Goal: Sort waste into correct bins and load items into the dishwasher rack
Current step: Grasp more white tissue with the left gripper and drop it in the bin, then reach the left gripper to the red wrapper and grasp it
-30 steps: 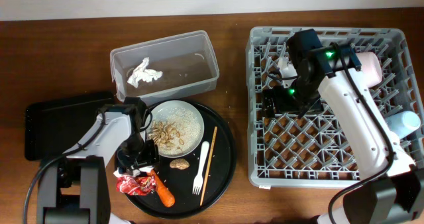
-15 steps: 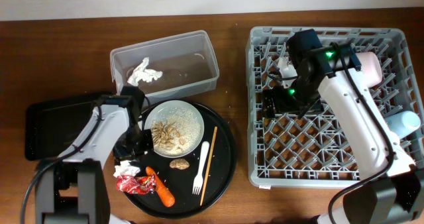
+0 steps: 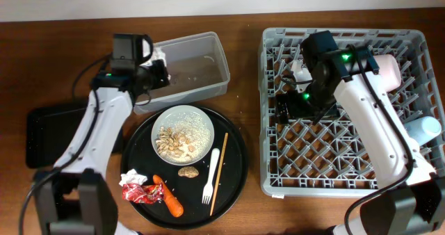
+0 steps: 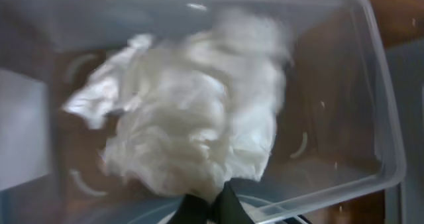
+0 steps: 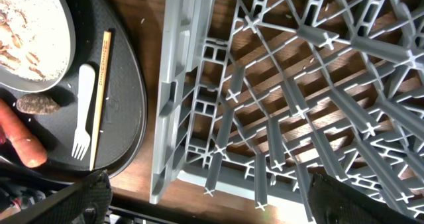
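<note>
My left gripper (image 3: 154,74) hangs over the left end of the clear tub (image 3: 208,68). In the left wrist view its fingertips (image 4: 228,204) are shut on the lower edge of the crumpled white tissue (image 4: 199,118), with the tub's rim (image 4: 391,151) around it. My right gripper (image 3: 292,108) is open above the grey dishwasher rack (image 3: 278,179), with nothing between its fingers (image 5: 89,197). On the round black tray (image 3: 236,158) are the white plate (image 3: 201,124) of nut shells (image 3: 174,141), a brown lump (image 3: 188,172), fork (image 3: 213,176), chopstick (image 3: 220,172), carrot (image 3: 169,197) and red wrapper (image 3: 138,192).
A shallow black rectangular tray (image 3: 49,131) lies at the far left. In the rack's right side sit a pink bowl (image 3: 386,71) and a pale blue cup (image 3: 423,129). Bare wood separates the round tray from the rack's left wall (image 5: 172,118).
My left arm has swung from the round tray's left side up to the clear tub and its jaws have shut. The right arm has not moved.
</note>
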Robot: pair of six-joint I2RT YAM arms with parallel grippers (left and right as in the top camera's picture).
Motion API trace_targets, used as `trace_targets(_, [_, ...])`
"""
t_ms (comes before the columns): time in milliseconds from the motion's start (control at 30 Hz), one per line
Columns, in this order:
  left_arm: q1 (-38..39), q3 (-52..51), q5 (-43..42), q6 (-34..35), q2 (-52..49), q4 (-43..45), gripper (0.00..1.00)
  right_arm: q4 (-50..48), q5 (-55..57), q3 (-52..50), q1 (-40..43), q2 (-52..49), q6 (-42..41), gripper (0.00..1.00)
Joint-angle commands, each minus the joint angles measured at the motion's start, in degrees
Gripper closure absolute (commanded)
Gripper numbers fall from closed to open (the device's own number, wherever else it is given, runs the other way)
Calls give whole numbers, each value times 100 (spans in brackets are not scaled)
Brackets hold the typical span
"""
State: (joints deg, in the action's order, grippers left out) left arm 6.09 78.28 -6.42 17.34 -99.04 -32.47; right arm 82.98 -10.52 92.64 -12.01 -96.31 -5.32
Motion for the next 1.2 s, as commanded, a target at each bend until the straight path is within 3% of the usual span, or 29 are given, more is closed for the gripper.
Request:
trace_targets(0, [144,31,-306,-22,-221,74,57,0,28,-20,-35,44,55,2])
trace_targets(67, [138,125,-302,-164,-131,-114,39,4,31,-20,-35,44,55,2])
trace_targets(167, [138,396,-109,-352,367,-1469,27,22,31,-20,-35,44,55,2])
trace_targets(200, [138,396,-111,-352,638,-2308,23,20,31,-20,-35,44,55,2])
trace_targets(300, [142,326,-111,-348,750,-4387,21,28,31,-20,-35,44,55,2])
trace_targets(367, [144,-66,-111,-345,752,-5031,21,42,31,-20,-35,44,57,2])
trace_targets(467, [142,-1043,-131,-258,752,-5003,21,66,31,-20,-37,44,57,2])
trace_targets(633, [142,-2544,-133,-146,750,-3707,20,83,28,-20,-37,44,55,2])
trace_targets(733, [142,-2865,-129,-15,750,-3390,21,85,28,-20,-37,44,55,2])
trace_targets(867, [142,-3062,-129,0,750,-3178,30,87,28,-20,-35,44,55,2])
trace_targets(900, [142,-3060,-131,0,750,-3154,41,87,28,-20,-37,44,55,2])
trace_targets(933, [142,-3060,-131,0,750,-3145,63,90,28,-20,-37,44,55,2])
trace_targets(1000, [142,-3060,-131,0,752,-3143,92,90,28,-20,-35,44,55,2])
trace_targets(1067, [142,-3056,-131,0,752,-3150,97,90,28,-20,-37,44,55,2])
trace_targets(1167, [138,-2857,-129,-2,752,-3331,98,125,31,-20,-35,44,57,2])
